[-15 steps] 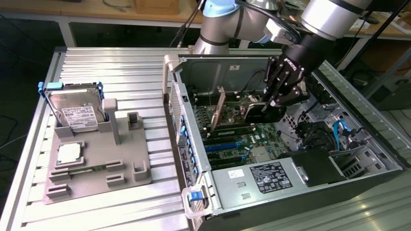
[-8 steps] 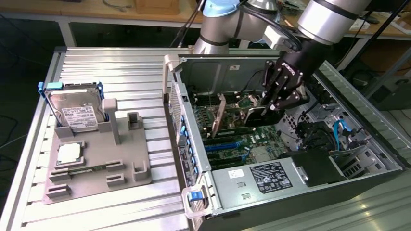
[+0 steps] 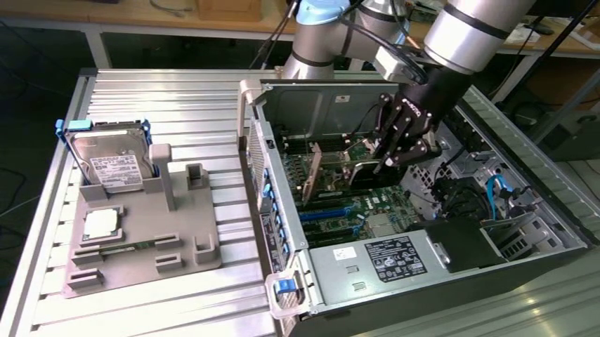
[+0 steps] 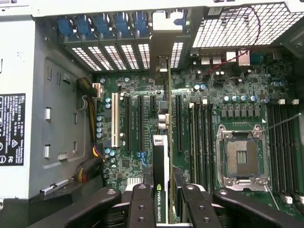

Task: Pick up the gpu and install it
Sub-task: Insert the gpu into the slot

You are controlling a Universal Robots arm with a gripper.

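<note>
My gripper is lowered inside the open computer case and shut on the gpu, a thin black card held on edge above the motherboard. In the wrist view the gpu runs edge-on away from my gripper, with a fingertip pressed against each side. Its grey metal bracket is still short of the rear slot openings of the case. The card's lower edge hangs over the black expansion slots; whether it touches a slot is hidden.
A silver hard drive with blue handles stands in a grey fixture at the exterior view's left, with a small silver chip lying on it. Inside the case are the CPU socket, memory slots, cables and a power supply.
</note>
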